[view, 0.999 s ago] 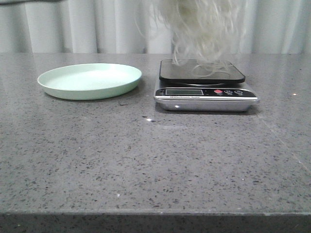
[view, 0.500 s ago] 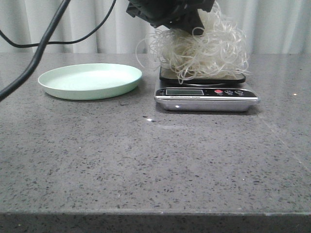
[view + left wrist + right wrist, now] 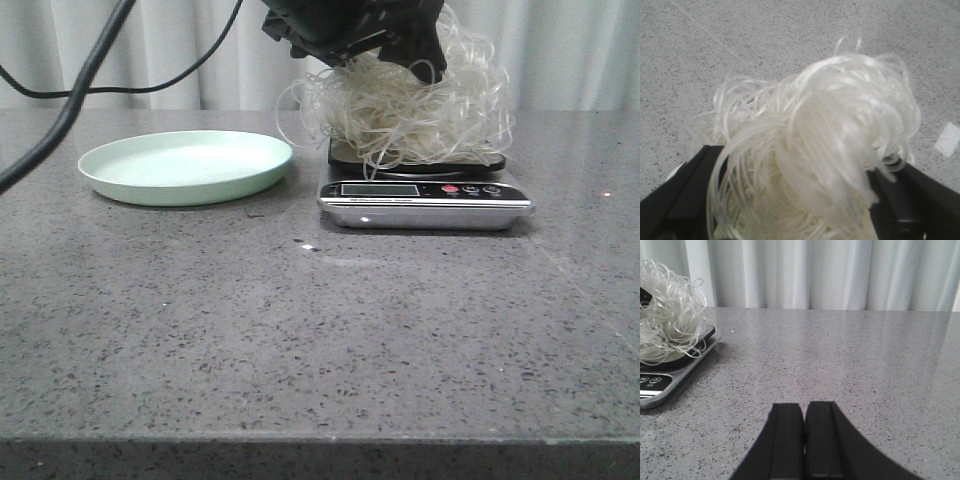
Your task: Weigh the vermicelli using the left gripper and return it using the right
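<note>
Speckled grey stone table; black left claw open around fluffy vermicelli; right claw closed.

Scale display, button labels too small; nothing legible.

Matte-black angular left pincer, black cables trailing
</note>
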`<action>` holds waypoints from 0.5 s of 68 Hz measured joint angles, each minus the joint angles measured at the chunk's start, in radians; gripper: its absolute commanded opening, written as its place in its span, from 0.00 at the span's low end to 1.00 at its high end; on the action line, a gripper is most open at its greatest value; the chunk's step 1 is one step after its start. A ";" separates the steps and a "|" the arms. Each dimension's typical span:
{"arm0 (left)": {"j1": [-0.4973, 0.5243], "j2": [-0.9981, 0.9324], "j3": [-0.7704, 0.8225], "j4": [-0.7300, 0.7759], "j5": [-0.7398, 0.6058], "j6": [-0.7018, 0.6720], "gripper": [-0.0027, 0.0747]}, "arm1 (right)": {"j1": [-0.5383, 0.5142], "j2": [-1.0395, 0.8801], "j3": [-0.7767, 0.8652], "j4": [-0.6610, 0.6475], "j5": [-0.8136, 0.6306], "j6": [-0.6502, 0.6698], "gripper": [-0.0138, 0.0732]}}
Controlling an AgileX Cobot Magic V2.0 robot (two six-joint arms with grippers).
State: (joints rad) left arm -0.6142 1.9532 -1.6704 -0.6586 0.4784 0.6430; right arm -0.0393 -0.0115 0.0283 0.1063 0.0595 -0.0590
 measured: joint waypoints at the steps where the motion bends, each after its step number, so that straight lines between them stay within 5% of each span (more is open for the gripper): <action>1: 0.000 0.000 0.000 0.000 0.000 0.000 0.79 | 0.000 0.000 0.000 0.000 0.000 0.000 0.33; 34: 0.103 -0.205 0.000 0.003 0.189 -0.011 0.74 | 0.000 0.000 0.000 0.000 0.000 0.000 0.33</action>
State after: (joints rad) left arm -0.5109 1.7480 -1.6704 -0.6551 0.6670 0.6323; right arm -0.0393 -0.0115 0.0283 0.1063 0.0595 -0.0590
